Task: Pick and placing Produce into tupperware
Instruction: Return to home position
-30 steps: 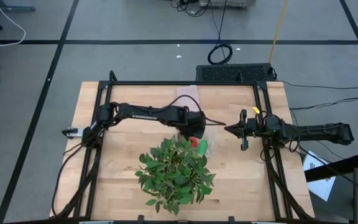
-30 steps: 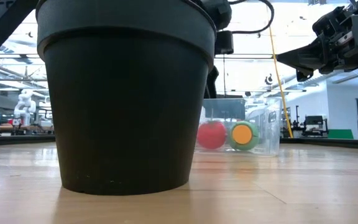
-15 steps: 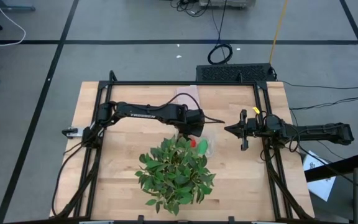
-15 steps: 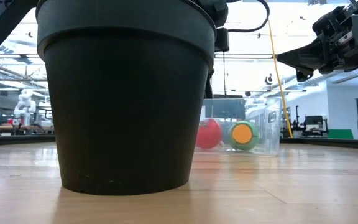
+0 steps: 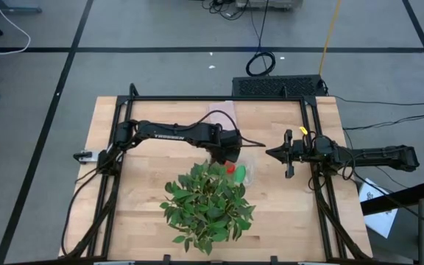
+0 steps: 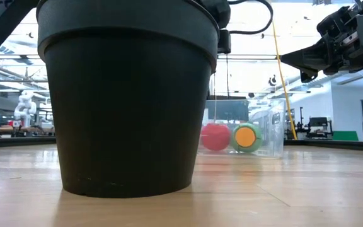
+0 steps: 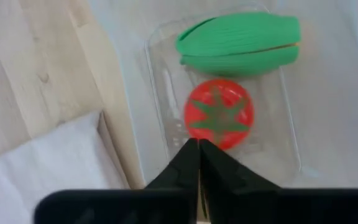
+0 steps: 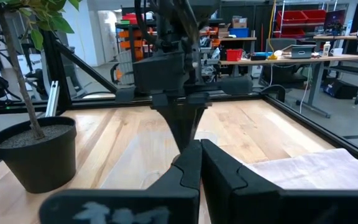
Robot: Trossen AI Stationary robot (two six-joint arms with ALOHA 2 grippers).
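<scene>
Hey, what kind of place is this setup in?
Most likely a robotics lab or workshop. Workbenches and red storage bins stand beyond the wooden table, and loose cables lie on a floor marked with dark tape lines.

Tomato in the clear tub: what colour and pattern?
Red tomato with a green star-shaped top; clearest in left wrist view.
</scene>
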